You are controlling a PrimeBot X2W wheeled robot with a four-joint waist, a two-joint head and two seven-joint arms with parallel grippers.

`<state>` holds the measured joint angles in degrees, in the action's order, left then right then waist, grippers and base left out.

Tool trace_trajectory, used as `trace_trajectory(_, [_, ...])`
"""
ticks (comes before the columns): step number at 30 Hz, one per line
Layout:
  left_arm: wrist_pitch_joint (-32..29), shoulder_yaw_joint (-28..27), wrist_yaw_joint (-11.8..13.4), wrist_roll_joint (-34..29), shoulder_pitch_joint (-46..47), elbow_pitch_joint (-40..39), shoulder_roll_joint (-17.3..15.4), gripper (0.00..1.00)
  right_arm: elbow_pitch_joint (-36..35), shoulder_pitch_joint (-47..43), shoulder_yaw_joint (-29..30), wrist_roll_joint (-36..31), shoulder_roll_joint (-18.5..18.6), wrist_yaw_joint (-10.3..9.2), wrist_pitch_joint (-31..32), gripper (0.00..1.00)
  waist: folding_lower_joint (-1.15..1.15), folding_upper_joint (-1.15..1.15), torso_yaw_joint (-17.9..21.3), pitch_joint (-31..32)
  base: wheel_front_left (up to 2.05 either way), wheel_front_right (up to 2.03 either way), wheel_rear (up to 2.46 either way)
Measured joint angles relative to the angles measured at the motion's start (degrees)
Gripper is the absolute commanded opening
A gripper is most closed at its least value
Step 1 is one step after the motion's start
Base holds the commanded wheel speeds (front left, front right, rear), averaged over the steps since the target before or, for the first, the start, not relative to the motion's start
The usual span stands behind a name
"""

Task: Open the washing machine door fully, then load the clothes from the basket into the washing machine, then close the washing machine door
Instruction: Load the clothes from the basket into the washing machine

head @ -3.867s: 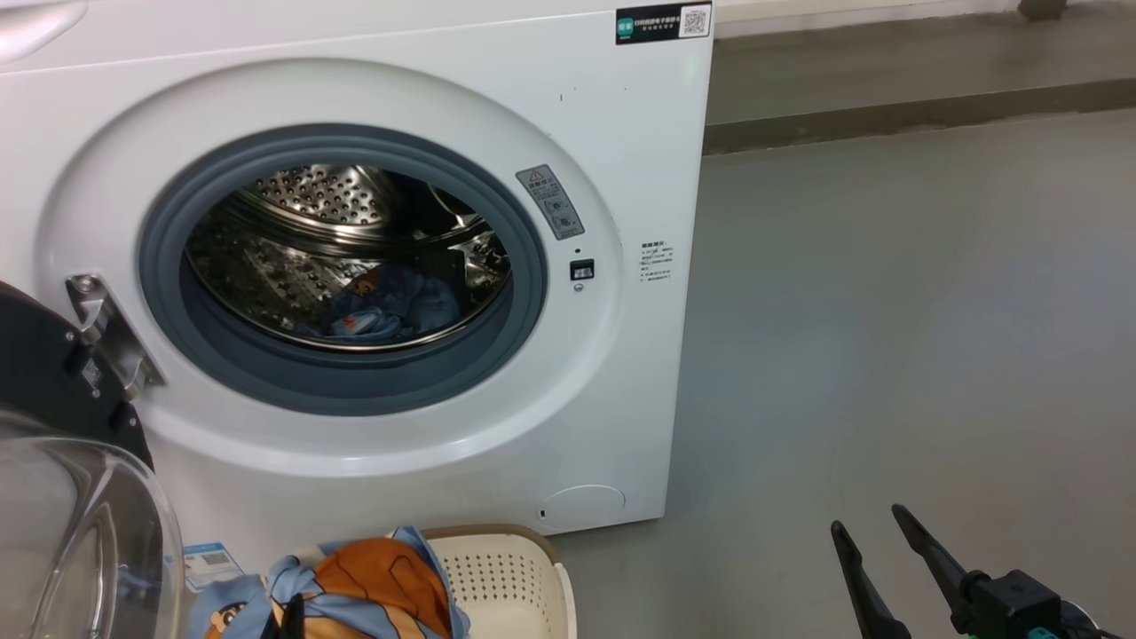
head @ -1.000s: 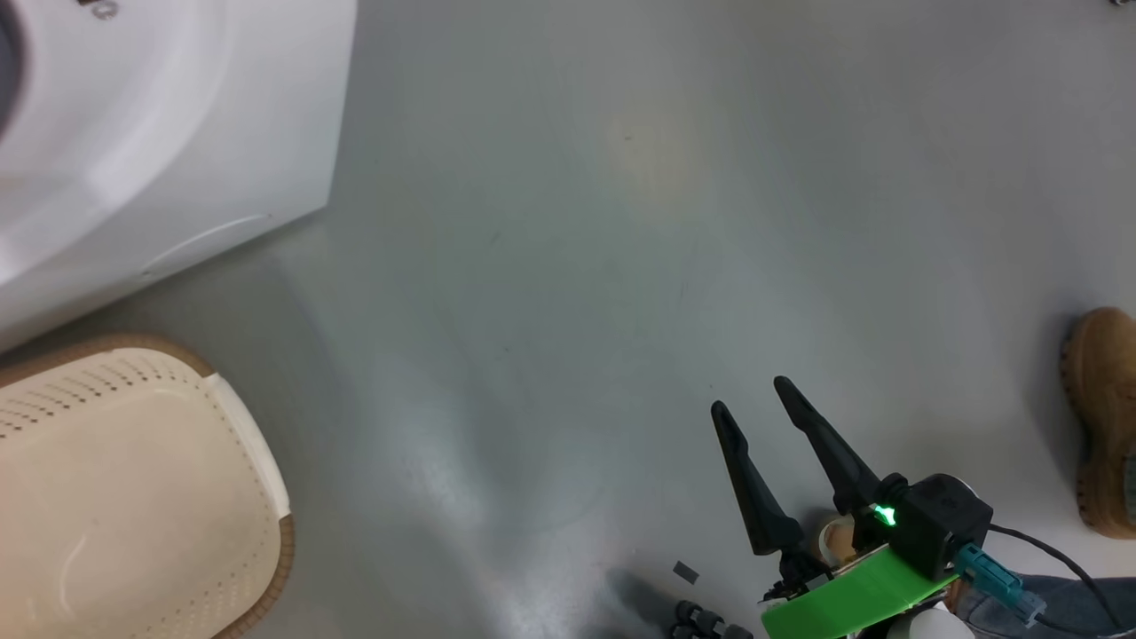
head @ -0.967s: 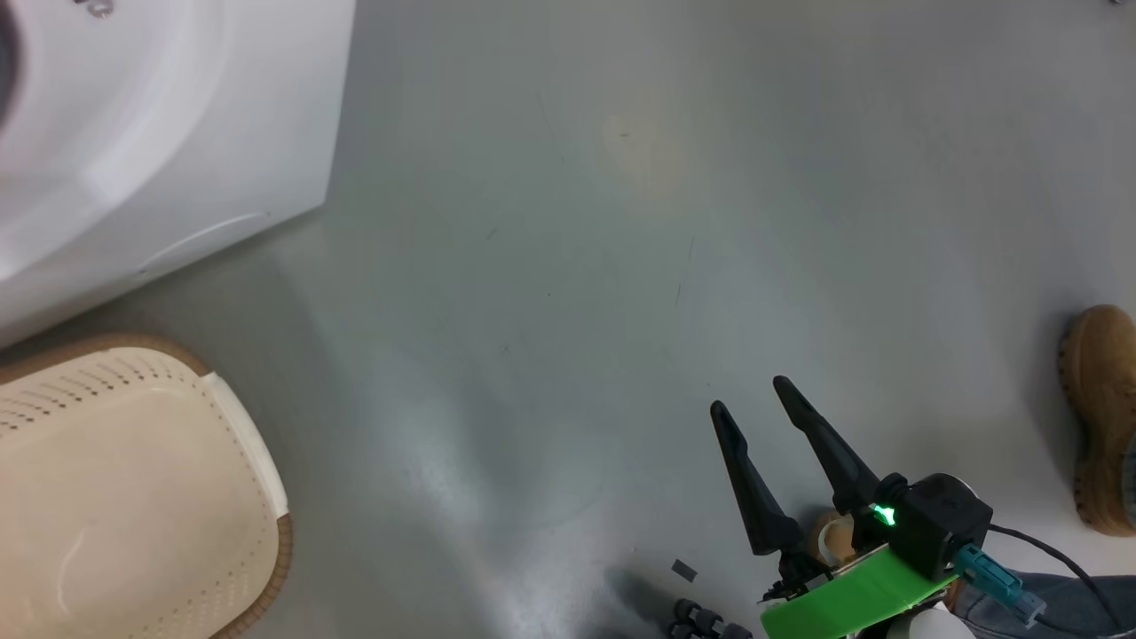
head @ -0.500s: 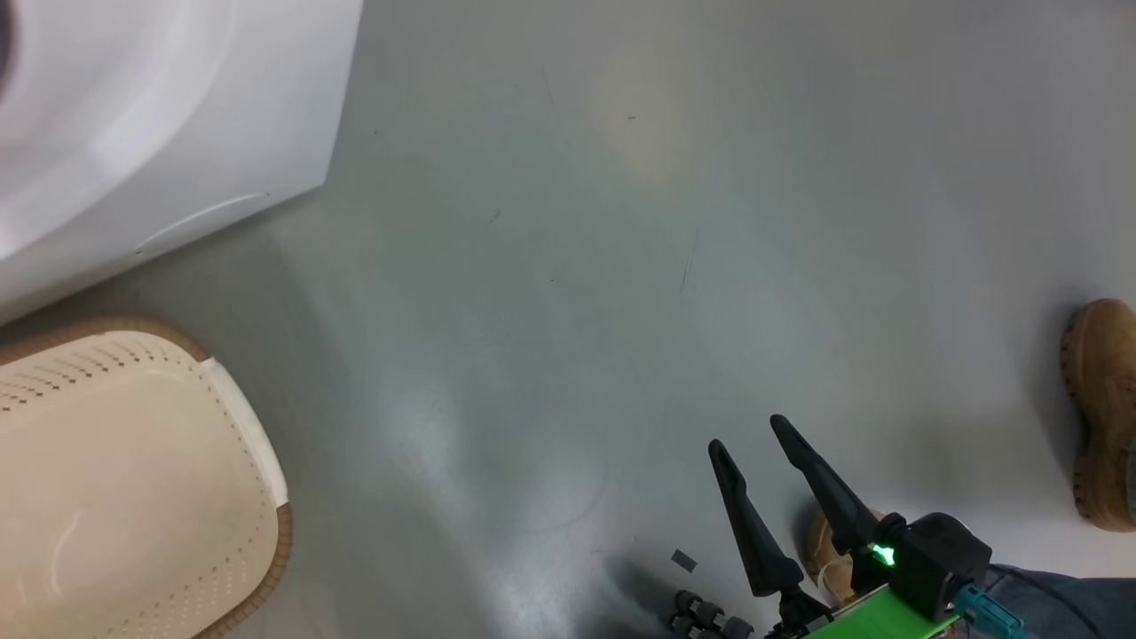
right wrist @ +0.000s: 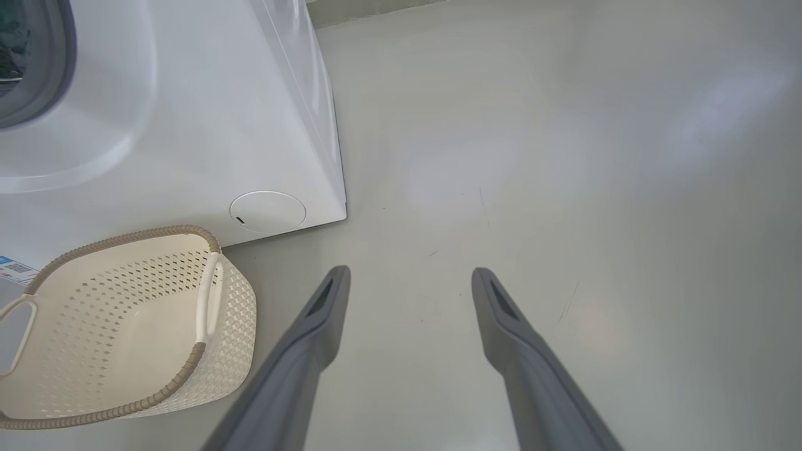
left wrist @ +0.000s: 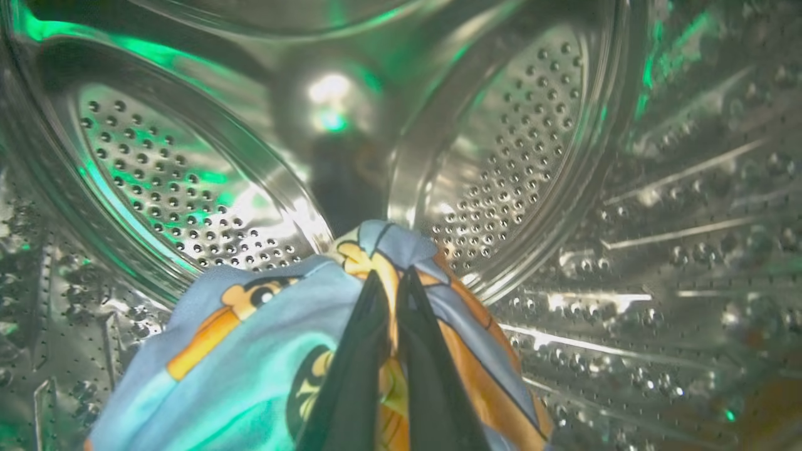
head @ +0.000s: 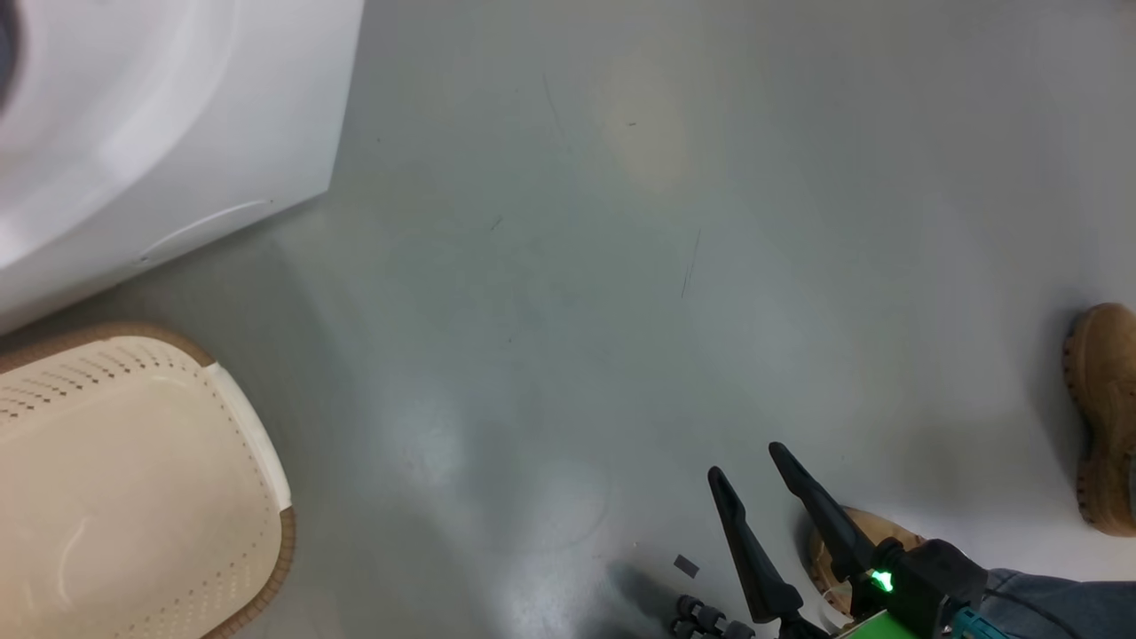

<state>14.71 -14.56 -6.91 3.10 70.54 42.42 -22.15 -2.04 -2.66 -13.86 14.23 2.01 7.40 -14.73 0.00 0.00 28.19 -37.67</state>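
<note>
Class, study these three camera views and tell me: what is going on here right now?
The robot's left hand is shut on the clothes, holding them inside the steel drum of the washing machine. The basket sits empty on the floor beside the machine. The right hand hangs open over the floor, holding nothing. A person's boot stands nearby.

- washer [right wrist: 188,125]: one, upper left
- basket [right wrist: 232,326]: one, lower left
- garment [left wrist: 250,351]: one
- boots [head: 1100,417]: two, right edge and lower right
- left gripper [left wrist: 393,275], right gripper [right wrist: 411,272]: two
</note>
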Motion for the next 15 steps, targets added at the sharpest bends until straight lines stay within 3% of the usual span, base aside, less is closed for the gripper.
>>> trace_trajectory(2, [0.0, 1.1, 0.0, -0.6, 0.0, 1.8, -0.2, 0.00, 0.2, 0.0, 0.0, 0.0, 0.0, 0.00, 0.0, 1.00, 0.00, 0.00, 0.0, 0.4, 0.00, 0.00, 0.00])
trace_trajectory(3, [0.0, 1.4, 0.1, -1.2, 0.1, 3.6, -0.2, 0.07, 0.4, 0.0, 0.0, 0.0, 0.0, 0.00, 0.0, 1.00, 0.00, 0.00, 0.0, 0.6, 0.00, 0.00, 0.00])
trace_trajectory(4, [0.0, 1.7, 0.1, -1.7, 0.1, 5.1, -0.3, 0.24, 0.6, 0.0, -0.1, 0.1, 0.0, 0.00, 0.0, 1.00, 0.00, 0.00, 0.1, 0.9, 0.00, 0.00, 0.00])
trace_trajectory(6, [0.0, 2.1, 1.0, -2.1, 0.1, 7.4, -0.4, 0.48, 0.8, 0.0, -0.2, 0.1, 0.0, 0.00, 0.0, 1.00, 0.00, 0.00, 0.1, 1.6, 0.00, 0.00, 0.00])
trace_trajectory(7, [0.0, 2.3, 1.6, -2.3, 0.2, 8.7, -0.5, 0.82, 0.9, 0.0, -0.1, 0.0, 0.0, 0.00, 0.0, 1.00, 0.00, 0.00, 0.1, 2.0, 0.00, 0.00, 0.00])
trace_trajectory(8, [0.0, 2.6, 1.7, -2.4, 0.2, 9.7, -0.5, 1.00, 1.0, 0.0, -0.1, 0.0, 0.0, 0.00, 0.0, 1.00, 0.00, 0.00, 0.1, 2.3, 0.00, 0.00, 0.00])
trace_trajectory(15, [-0.1, 2.7, 4.8, -2.4, 0.2, 19.0, -0.4, 1.00, 3.7, 0.3, -0.7, -0.1, 0.0, 0.00, 0.0, 1.00, 0.00, 0.00, 0.1, 5.4, 0.00, 0.00, 0.00])
